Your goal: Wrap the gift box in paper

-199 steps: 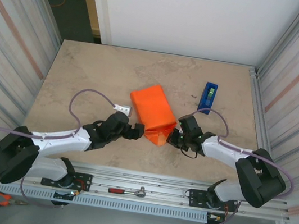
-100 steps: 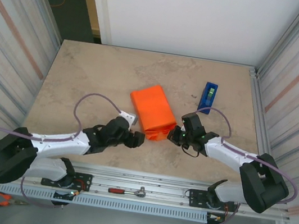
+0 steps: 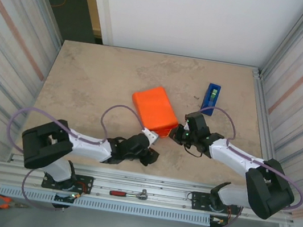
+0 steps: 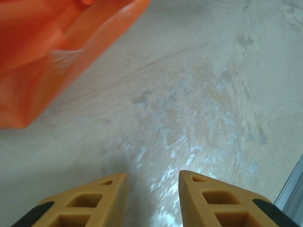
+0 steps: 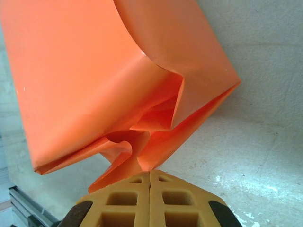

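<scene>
The orange paper (image 3: 153, 108) lies mid-table as a folded bundle, and the gift box is hidden inside it. My right gripper (image 3: 176, 134) is at the bundle's near right end. In the right wrist view its jaws (image 5: 150, 172) are pressed together, and the paper's (image 5: 94, 71) creased end flaps run down to a point in their seam. My left gripper (image 3: 153, 158) is low over bare table, in front of the bundle and apart from it. In the left wrist view it (image 4: 151, 177) stands open with nothing between its fingers, and the paper (image 4: 57, 47) is at the upper left.
A blue tape dispenser (image 3: 211, 98) stands at the back right. Ribbed metal walls close in both sides of the table (image 3: 87, 80). A wrench (image 3: 133, 193) and pliers (image 3: 2, 201) lie on the frame below the near edge. The table's near rail (image 4: 294, 189) runs close to the left gripper.
My left gripper has left the paper's near end, swung right toward the near edge and narrowed its jaws. The paper's loose end now lies folded in shorter. The right gripper stayed shut.
</scene>
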You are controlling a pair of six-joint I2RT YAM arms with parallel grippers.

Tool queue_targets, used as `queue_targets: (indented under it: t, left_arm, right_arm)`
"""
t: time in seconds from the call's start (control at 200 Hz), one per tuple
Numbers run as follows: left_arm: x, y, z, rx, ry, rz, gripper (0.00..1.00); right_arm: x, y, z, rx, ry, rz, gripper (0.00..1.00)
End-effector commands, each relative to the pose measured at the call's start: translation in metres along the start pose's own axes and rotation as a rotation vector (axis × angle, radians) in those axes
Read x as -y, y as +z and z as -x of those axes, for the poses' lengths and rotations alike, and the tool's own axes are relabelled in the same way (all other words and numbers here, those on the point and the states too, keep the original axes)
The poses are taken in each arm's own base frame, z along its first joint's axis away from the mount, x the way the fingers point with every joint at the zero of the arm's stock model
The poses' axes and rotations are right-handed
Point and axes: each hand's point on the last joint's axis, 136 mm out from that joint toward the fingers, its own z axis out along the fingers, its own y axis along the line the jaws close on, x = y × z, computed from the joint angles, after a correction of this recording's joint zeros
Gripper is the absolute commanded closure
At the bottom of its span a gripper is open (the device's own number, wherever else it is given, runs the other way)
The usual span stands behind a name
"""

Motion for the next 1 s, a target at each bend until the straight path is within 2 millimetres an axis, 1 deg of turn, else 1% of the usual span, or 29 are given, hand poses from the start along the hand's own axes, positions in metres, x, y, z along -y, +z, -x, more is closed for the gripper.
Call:
queue_targets:
  t: [0.0,0.195,0.361,0.446,0.611,0.621,0.636,0.641,0.646,0.671,0.676,0.681,0.686,0.691,0.711,0.732,0.812,0.852,0.897,0.997]
  left_arm:
    - [0.015,0.010,0.028,0.087,0.018,-0.024,0.68]
    - [0.007,0.030,0.043,0.125,0.028,0.067,0.74]
    - [-0.009,0.045,0.044,0.126,0.037,0.171,0.79]
    - [-0.024,0.047,0.043,0.133,0.032,0.257,0.84]
    - [-0.050,0.041,0.050,0.171,0.033,0.407,0.87]
    - [-0.051,0.040,0.050,0.172,0.033,0.411,0.87]
    - [-0.052,0.040,0.050,0.174,0.030,0.414,0.88]
    - [-0.053,0.040,0.051,0.175,0.029,0.415,0.88]
    - [-0.053,0.039,0.051,0.175,0.029,0.416,0.88]
    - [-0.054,0.039,0.053,0.180,0.021,0.417,0.88]
    - [-0.055,0.038,0.053,0.181,0.020,0.418,0.88]
    - [-0.055,0.038,0.054,0.182,0.019,0.417,0.88]
    - [-0.055,0.038,0.054,0.183,0.018,0.418,0.88]
    - [-0.055,0.038,0.054,0.183,0.018,0.418,0.88]
    - [-0.056,0.037,0.056,0.189,0.013,0.417,0.88]
    - [-0.056,0.036,0.057,0.191,0.012,0.414,0.88]
    - [-0.056,0.034,0.062,0.201,0.007,0.406,0.88]
    - [-0.057,0.032,0.065,0.208,0.004,0.407,0.87]
    - [-0.056,0.031,0.067,0.211,-0.002,0.400,0.87]
    - [-0.057,0.028,0.072,0.224,-0.018,0.392,0.87]
  right_arm:
    - [-0.016,-0.008,0.010,0.026,0.014,0.049,1.00]
    - [-0.015,-0.005,0.007,0.015,0.020,0.052,1.00]
    - [-0.012,-0.004,0.006,0.012,0.022,0.050,1.00]
    - [-0.011,-0.004,0.005,0.010,0.022,0.050,1.00]
    - [-0.011,-0.003,0.004,-0.002,0.027,0.057,1.00]
    - [-0.011,-0.003,0.004,-0.003,0.026,0.060,1.00]
    - [-0.011,-0.004,0.004,-0.004,0.028,0.060,0.94]
    - [-0.011,-0.004,0.004,-0.004,0.028,0.060,0.94]
    - [-0.010,-0.004,0.004,-0.004,0.029,0.059,0.91]
    - [-0.010,-0.005,0.004,0.000,0.028,0.057,0.83]
    - [-0.010,-0.005,0.004,0.000,0.028,0.057,0.83]
    - [-0.009,-0.006,0.004,0.002,0.029,0.056,0.80]
    - [-0.009,-0.006,0.004,0.002,0.029,0.056,0.80]
    - [-0.008,-0.007,0.005,0.003,0.031,0.053,0.77]
    - [-0.006,-0.008,0.005,0.006,0.033,0.049,0.73]
    - [-0.004,-0.009,0.005,0.010,0.035,0.046,0.71]
    - [0.006,-0.015,0.006,0.027,0.049,0.037,0.68]
    - [0.012,-0.017,0.007,0.034,0.060,0.028,0.67]
    - [0.020,-0.019,0.006,0.039,0.073,0.022,0.69]
    - [0.033,-0.018,0.001,0.037,0.082,0.017,0.81]
